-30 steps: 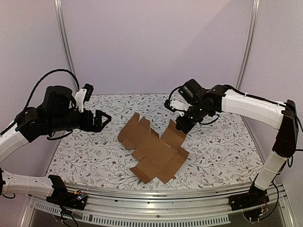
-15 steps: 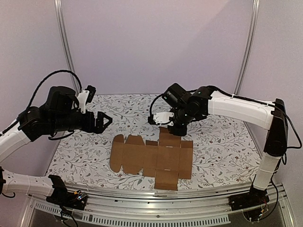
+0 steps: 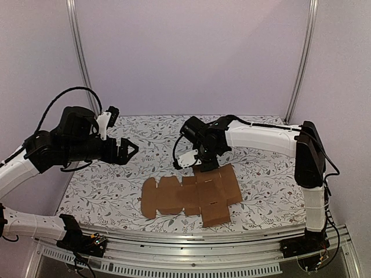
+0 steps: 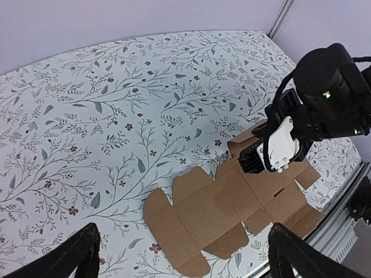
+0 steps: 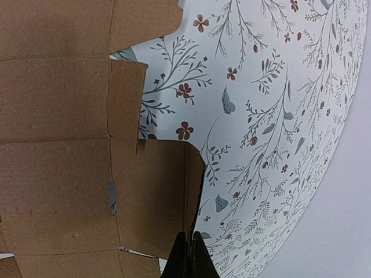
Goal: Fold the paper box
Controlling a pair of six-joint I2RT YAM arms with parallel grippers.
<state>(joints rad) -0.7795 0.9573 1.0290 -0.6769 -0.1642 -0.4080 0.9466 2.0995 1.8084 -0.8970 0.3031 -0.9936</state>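
I saw the paper box (image 3: 191, 194) lying unfolded and flat on the floral worktop (image 3: 104, 191), close to its near edge and about midway across. The right arm reached in from the box's right, its forearm stretched low over the far side of the box and its wrist bent downward. The right tool (image 3: 204, 167) was clenched on the edge of the box's rear flap, as the wrist view showed. The left arm hung raised to the left of the box and well apart from it, its forearm level. The left tool (image 3: 128, 149) was released, fingers spread wide and aimed towards the box.
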